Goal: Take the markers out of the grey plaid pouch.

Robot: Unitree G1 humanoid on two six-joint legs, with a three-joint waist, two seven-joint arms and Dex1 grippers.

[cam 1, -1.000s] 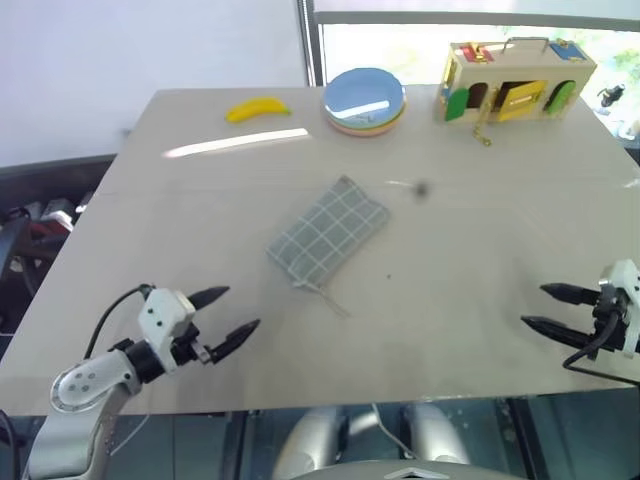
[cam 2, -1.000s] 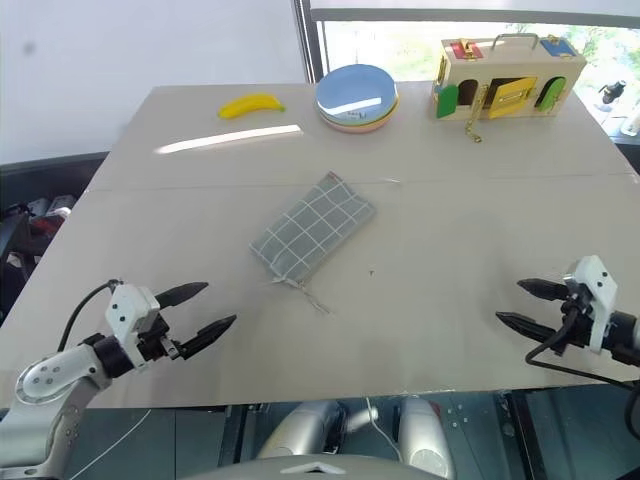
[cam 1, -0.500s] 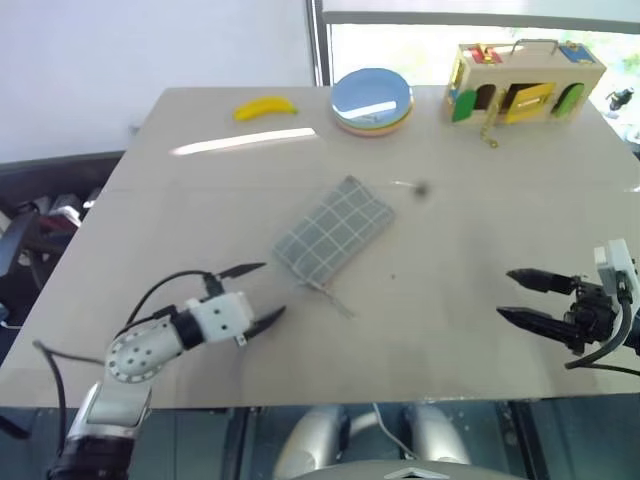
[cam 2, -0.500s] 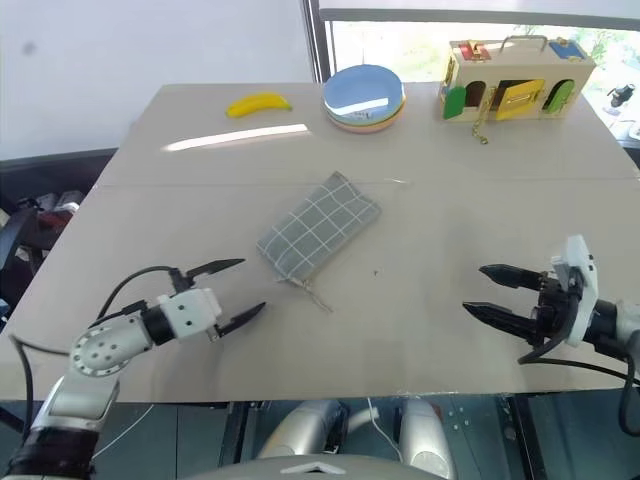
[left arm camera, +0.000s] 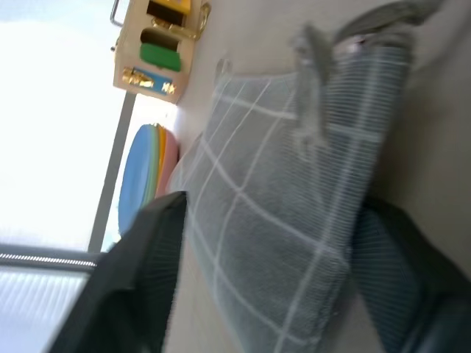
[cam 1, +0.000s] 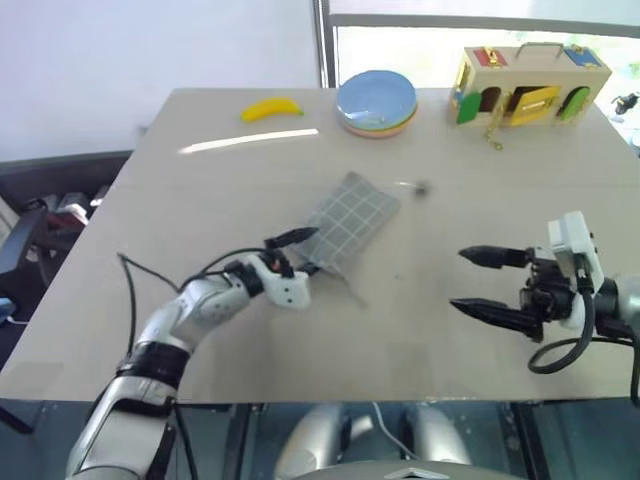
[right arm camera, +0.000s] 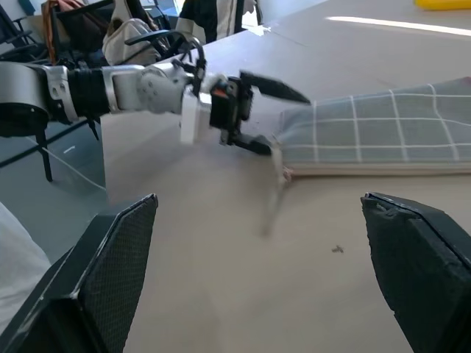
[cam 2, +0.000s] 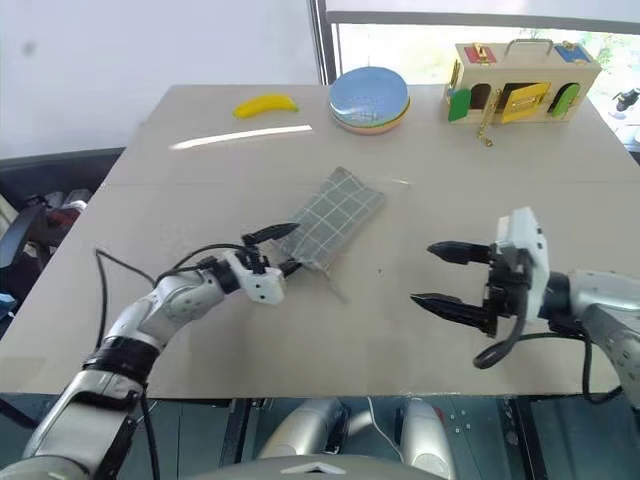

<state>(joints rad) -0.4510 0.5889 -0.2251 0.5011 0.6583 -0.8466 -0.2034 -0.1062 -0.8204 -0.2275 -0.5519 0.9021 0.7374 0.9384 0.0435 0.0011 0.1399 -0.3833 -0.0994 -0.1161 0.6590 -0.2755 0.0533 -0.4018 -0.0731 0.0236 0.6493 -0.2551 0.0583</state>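
Near the middle of the pale tabletop (cam 2: 420,130) lies the grey plaid pouch (cam 2: 335,217), a soft flat fabric rectangle crossed by a pale grid. Its long axis runs on a slant, from the near-left end, where a short cord (cam 2: 333,287) trails off, to the far-right end. No markers can be seen; I judge they are inside, so nothing is out yet.

At that near-left end sits the left gripper (cam 2: 279,250), its two black fingers parted, one above the pouch's corner and one low at its near edge. In the left wrist view the plaid cloth sits between them, but I cannot tell whether they are touching it.

Off to the right and well apart from the pouch, the right gripper (cam 2: 444,273) hangs above the table with its jaws spread wide and nothing between them, pointing left toward the pouch. The left arm is plainly the nearer one, so pinning that end looks like its job.
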